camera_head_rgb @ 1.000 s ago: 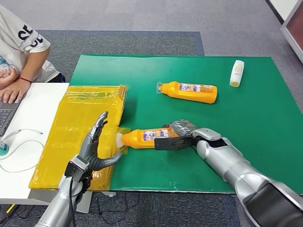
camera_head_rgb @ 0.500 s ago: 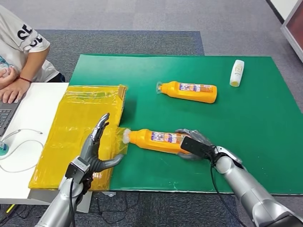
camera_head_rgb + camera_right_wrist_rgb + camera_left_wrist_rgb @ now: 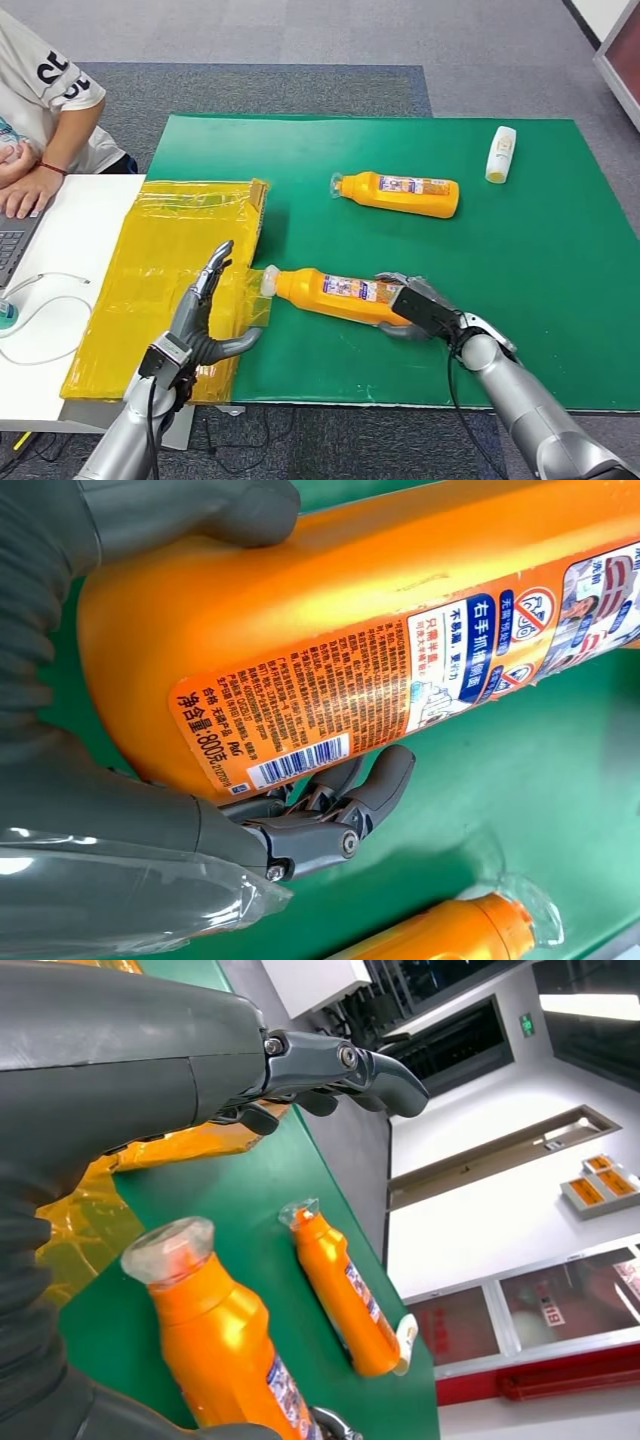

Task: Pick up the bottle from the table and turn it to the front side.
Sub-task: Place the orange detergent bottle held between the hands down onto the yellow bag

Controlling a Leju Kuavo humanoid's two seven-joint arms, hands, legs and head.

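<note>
Your right hand (image 3: 413,305) wraps only the base of the near orange bottle (image 3: 332,293), lying on the green mat (image 3: 528,250) with its cap reaching toward your empty, spread left hand (image 3: 198,318), so lifting may tip the long unsupported neck down and twist it loose.

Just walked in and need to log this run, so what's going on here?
The right robot hand grips the base end of an orange bottle lying on the green mat, its barcode label facing the wrist camera. The left robot hand hovers open over the yellow bag, near the bottle's cap. A second orange bottle and a small white bottle lie farther back. A person sits at the laptop.
</note>
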